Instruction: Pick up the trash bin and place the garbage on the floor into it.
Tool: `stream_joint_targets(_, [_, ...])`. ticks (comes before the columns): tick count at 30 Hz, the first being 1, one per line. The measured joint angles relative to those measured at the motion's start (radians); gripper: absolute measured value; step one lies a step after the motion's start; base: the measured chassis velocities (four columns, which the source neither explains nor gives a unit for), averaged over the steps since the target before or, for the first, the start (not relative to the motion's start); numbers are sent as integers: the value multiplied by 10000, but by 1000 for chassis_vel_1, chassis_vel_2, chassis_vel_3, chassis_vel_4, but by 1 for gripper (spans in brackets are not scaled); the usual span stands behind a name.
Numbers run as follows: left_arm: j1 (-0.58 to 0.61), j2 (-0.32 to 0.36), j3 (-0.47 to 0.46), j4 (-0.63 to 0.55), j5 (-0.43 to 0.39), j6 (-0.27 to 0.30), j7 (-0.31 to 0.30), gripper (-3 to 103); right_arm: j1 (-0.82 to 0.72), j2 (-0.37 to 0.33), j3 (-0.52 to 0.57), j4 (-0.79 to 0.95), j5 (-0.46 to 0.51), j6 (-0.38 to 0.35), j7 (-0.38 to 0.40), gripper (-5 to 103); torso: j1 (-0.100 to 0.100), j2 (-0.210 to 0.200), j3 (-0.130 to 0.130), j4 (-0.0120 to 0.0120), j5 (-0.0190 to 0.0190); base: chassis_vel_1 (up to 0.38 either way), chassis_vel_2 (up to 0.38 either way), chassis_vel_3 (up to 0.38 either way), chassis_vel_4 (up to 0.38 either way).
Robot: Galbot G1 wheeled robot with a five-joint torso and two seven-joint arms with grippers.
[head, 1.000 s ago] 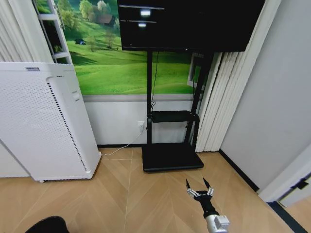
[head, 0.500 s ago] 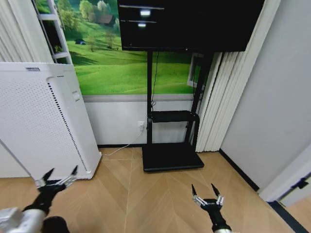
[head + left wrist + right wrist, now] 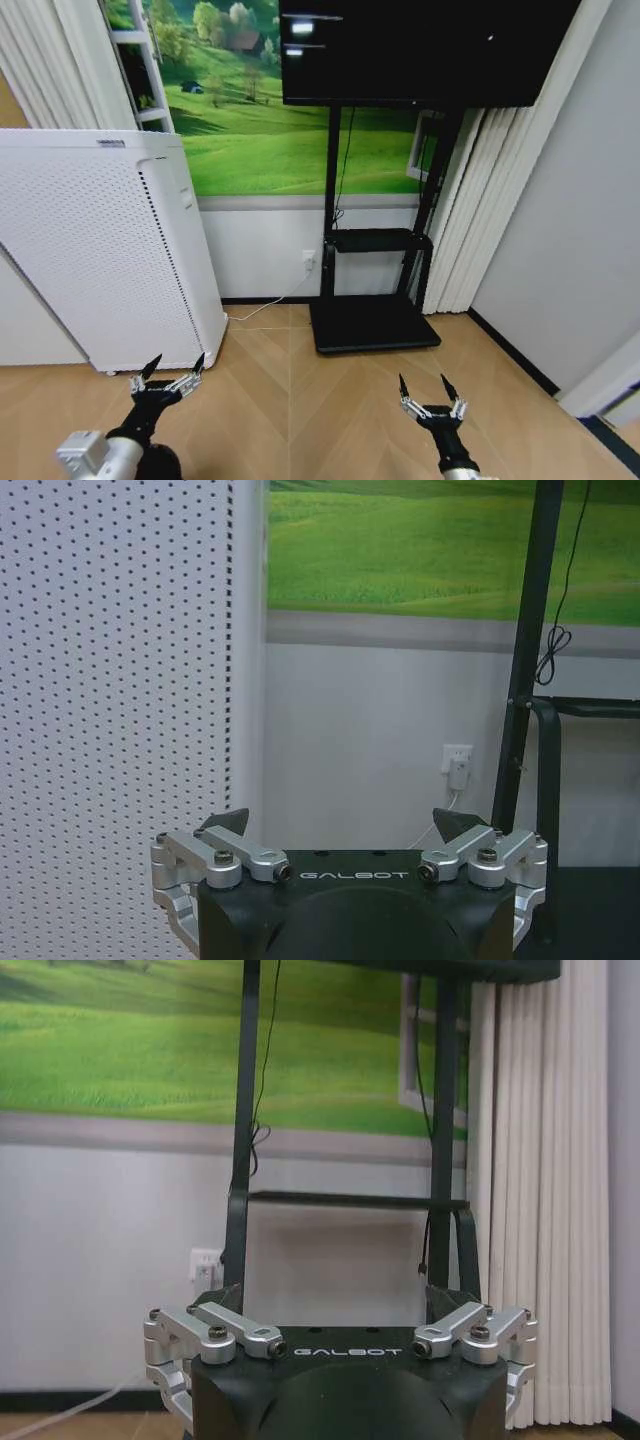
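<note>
Here, left gripper [image 3: 172, 372] and right gripper [image 3: 431, 394] raised, jaws spread, empty

Bright, even indoor light (ceiling lamps glare on screen [image 3: 300, 28]).

The trash bin [image 3: 166, 467] is showing as a dark, rounded shape at the very bottom edge of the head view, and the frame is cutting off most of it. It is sitting low on the wooden floor, near the front of the white appliance [image 3: 100, 250].
</note>
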Motion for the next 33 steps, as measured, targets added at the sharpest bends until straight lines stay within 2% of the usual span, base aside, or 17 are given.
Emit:
stream_joint_targets(7, [37, -116, 48, 49, 85, -25, 107, 100, 91, 25, 29, -15, 50, 71, 178, 100, 0, 0, 1, 5, 4, 98, 71, -94, -84])
stream_joint_targets(13, [20, -268, 83, 11, 502, -18, -446, 100, 47, 26, -5, 169, -141, 140, 163, 100, 0, 0, 1, 1, 9, -71, -34, 39, 29])
stream_joint_targets(19, [167, -460, 114, -284, 935, -43, -515, 100, -200, 53, -135, 736, -315, 41, 12, 100, 0, 0, 1, 3, 4, 0, 0, 0, 0])
stream_joint_targets(21, [219, -483, 160, -441, 1048, -44, -500, 100, -296, 54, -171, 1002, -289, -116, -5, 100, 0, 0, 0, 3, 3, 0, 0, 0, 0])
stream_joint_targets(24, [354, -499, 258, -616, 1760, -134, -122, 100, -598, 34, -261, 1540, -116, -444, -215, 100, 0, 0, 0, 2, 3, 0, 0, 0, 0])
stream_joint_targets(33, [487, -556, 840, -712, 2676, -271, 186, 100, -1256, 99, -584, 1984, -378, -588, -917, 100, 0, 1, 0, 2, 4, 0, 0, 0, 0])
